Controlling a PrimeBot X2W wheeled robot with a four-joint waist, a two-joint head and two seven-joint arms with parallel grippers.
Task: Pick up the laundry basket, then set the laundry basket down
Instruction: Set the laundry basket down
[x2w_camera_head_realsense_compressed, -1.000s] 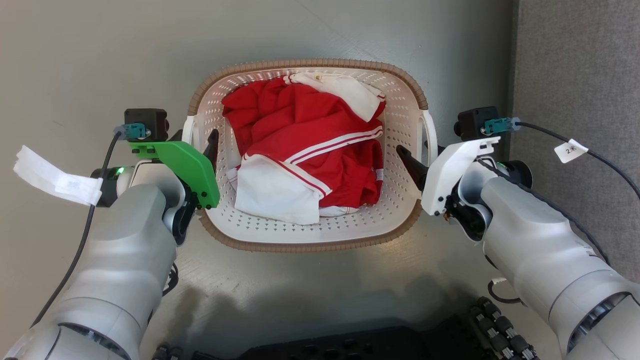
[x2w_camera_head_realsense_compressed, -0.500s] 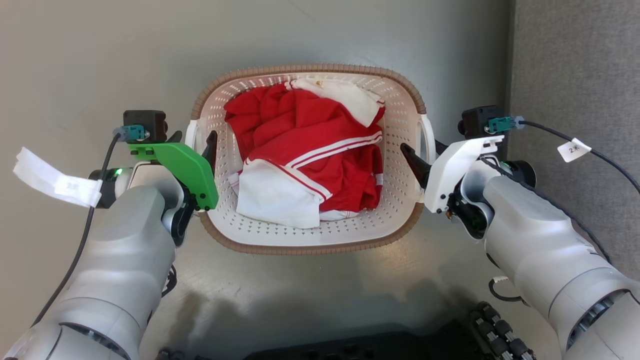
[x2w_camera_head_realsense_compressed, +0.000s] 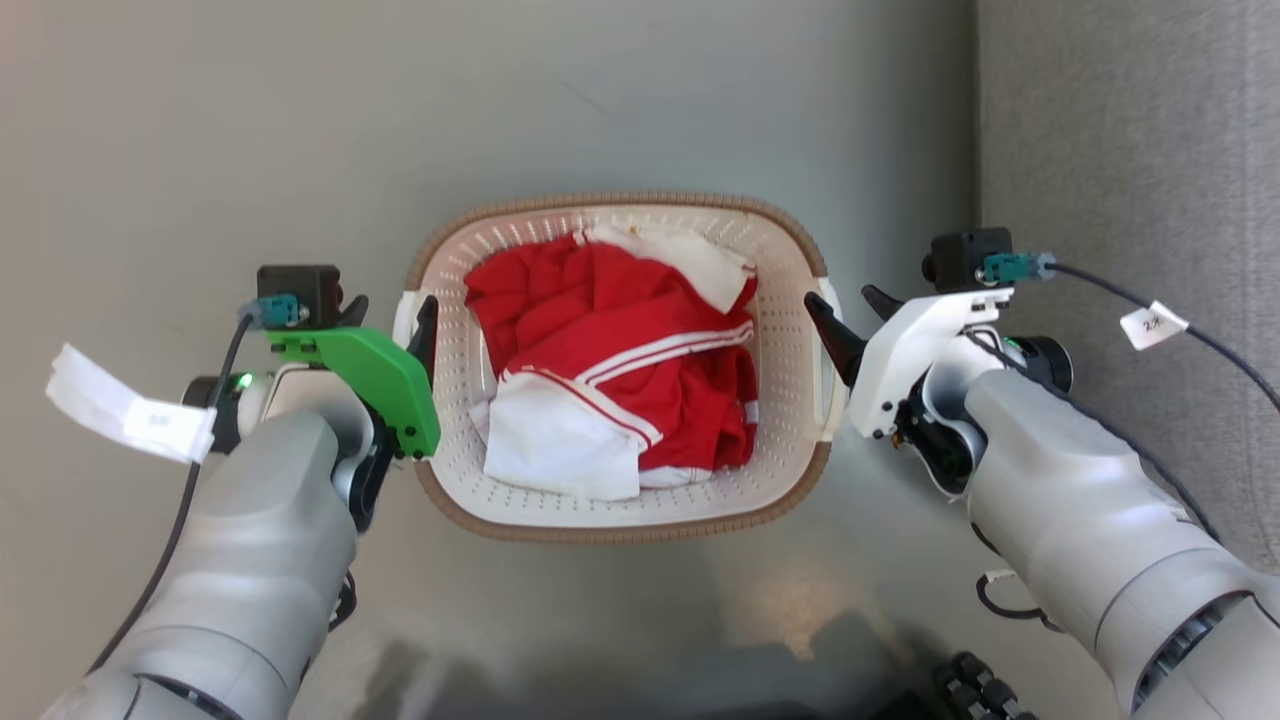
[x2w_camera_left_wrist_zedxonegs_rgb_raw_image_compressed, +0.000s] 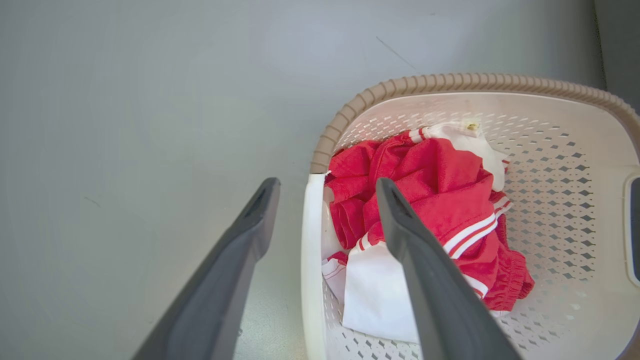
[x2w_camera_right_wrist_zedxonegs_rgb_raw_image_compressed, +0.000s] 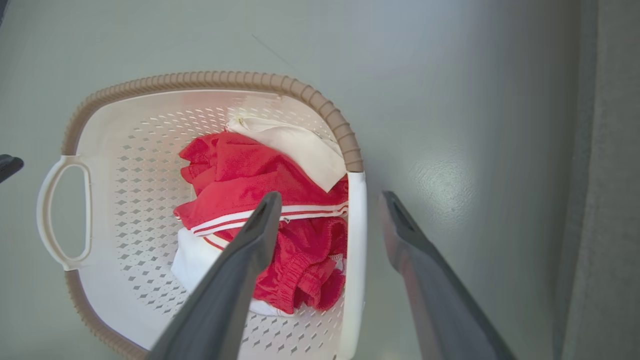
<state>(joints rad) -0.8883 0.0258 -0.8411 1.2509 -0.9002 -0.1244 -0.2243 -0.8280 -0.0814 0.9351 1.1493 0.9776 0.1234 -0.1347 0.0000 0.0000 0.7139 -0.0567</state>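
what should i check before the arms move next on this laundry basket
1. left gripper open, jaws straddling the left handle: ok
2. right gripper open, jaws straddling the right handle: ok
3. laundry basket level and centred between the arms: ok
4. basket bottom resting on the floor: ok
5. red and white clothes all inside the basket: ok
6. inner fingers free of the clothes: ok
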